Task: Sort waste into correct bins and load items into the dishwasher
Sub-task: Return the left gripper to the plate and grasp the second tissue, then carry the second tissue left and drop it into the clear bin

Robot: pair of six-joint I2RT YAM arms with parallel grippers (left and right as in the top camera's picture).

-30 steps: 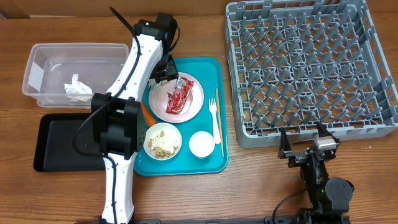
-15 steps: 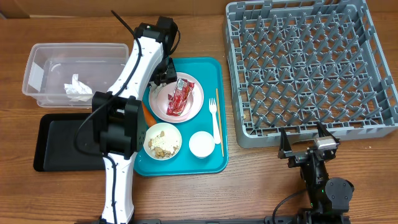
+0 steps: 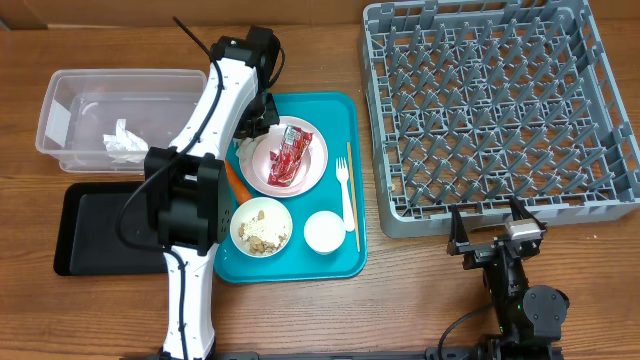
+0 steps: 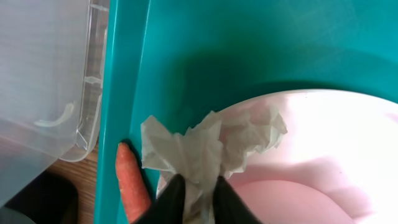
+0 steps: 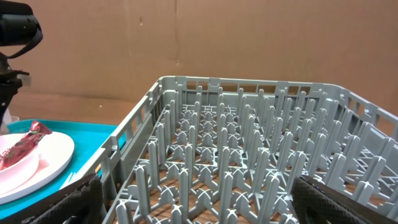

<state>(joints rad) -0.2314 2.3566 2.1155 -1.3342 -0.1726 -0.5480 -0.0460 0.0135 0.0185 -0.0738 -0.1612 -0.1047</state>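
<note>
My left gripper is shut on a crumpled white napkin at the left edge of the pale-pink plate. An orange carrot lies just left of the fingers on the teal tray. From overhead, the left gripper sits beside the plate, which carries a red wrapper. A bowl of beige scraps, a white cup, a white fork and a wooden stick share the tray. My right gripper stands open and empty at the grey rack's front edge.
The clear tub at the left holds another napkin. The black tray lies in front of it. The teal tray sits between the bins and the dish rack, which fills the back right.
The left gripper's fingers have closed onto the napkin at the plate's left edge. The left arm has barely moved. The right arm has not moved.
</note>
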